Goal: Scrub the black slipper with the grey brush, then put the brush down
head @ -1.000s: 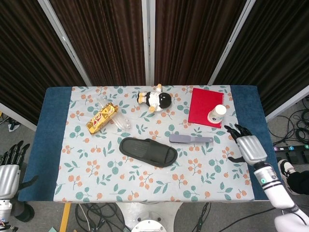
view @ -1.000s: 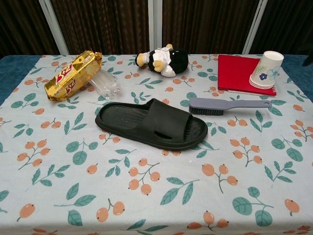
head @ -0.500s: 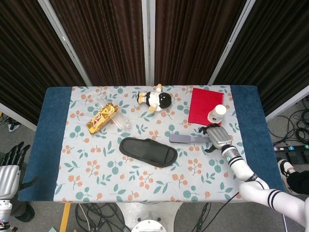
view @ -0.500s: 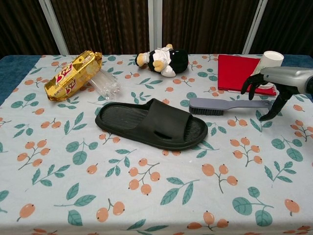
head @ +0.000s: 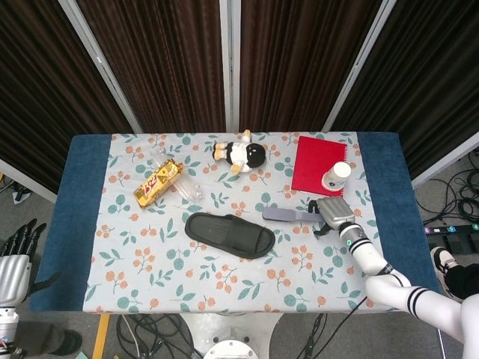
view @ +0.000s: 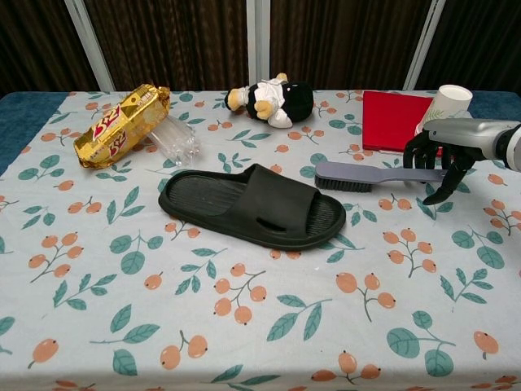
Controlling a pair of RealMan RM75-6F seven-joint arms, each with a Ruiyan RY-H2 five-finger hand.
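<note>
The black slipper [head: 230,235] [view: 252,206] lies flat near the middle of the floral cloth, toe end to the right. Just right of it the grey brush [head: 296,215] [view: 378,175] lies on the cloth, bristles toward the slipper and handle pointing right. My right hand [head: 331,212] [view: 444,151] hovers over the handle's far end; its fingers [view: 422,150] curl down behind the handle and the thumb hangs apart on the near side, not clamped. My left hand [head: 15,254] hangs beside the table's left front corner, fingers spread, holding nothing.
A paper cup [view: 446,110] stands on a red notebook [view: 395,118] right behind my right hand. A plush toy [view: 273,99] lies at the back centre. A gold snack packet [view: 122,122] and a clear plastic item [view: 172,138] lie at the back left.
My right hand has come in from the table's right edge to the brush handle's end and lowered its fingers over it. The brush, slipper and left hand have not moved.
</note>
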